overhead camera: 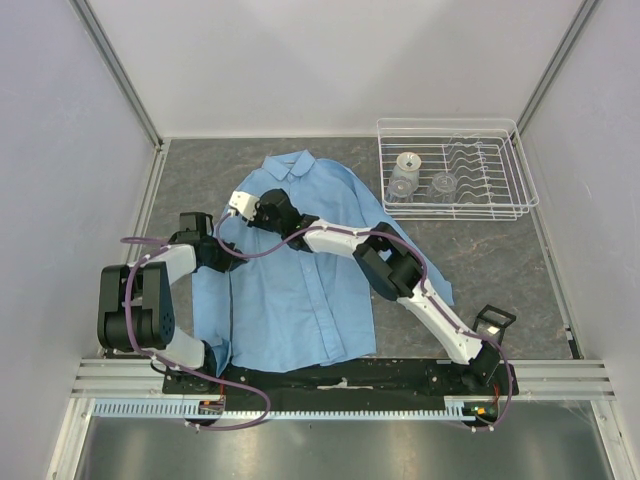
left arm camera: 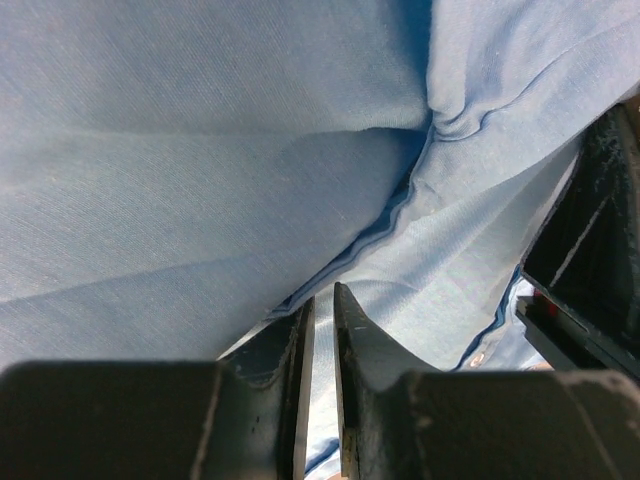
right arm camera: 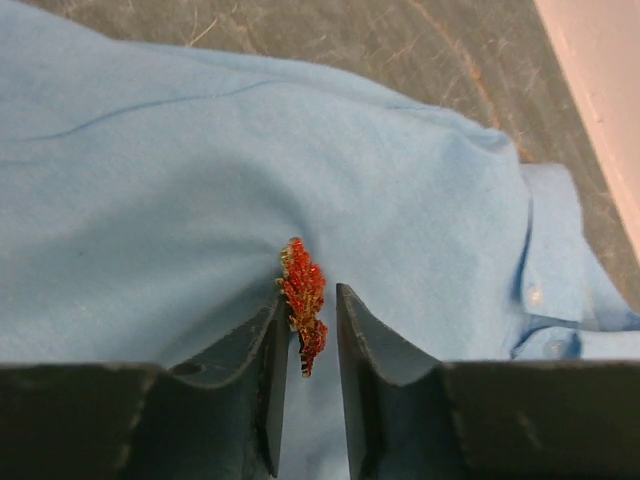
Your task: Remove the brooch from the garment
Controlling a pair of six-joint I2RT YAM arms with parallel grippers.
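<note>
The right hand point(right arm camera: 308, 335) brackets the brooch point(right arm camera: 302, 310) on the garment point(overhead camera: 300, 290); firm grip unclear. The left hand point(left arm camera: 322, 330), nearly clenched, pinches shirt fabric. Farther back on the counter point(overhead camera: 480, 260), a wire rack point(overhead camera: 455, 170) holds glass jars point(overhead camera: 405, 175). No writing shows.

Dark grey marbled tabletop point(overhead camera: 480, 260); pale lilac walls point(overhead camera: 340, 60) on three sides; aluminium corner posts point(overhead camera: 120, 70).

The scene is evenly and brightly lit from above; soft shadows are cast beside the shirt point(overhead camera: 300, 280). In the wrist views, the near fingers point(right arm camera: 250, 380) are rendered dark and slightly blurred.
</note>
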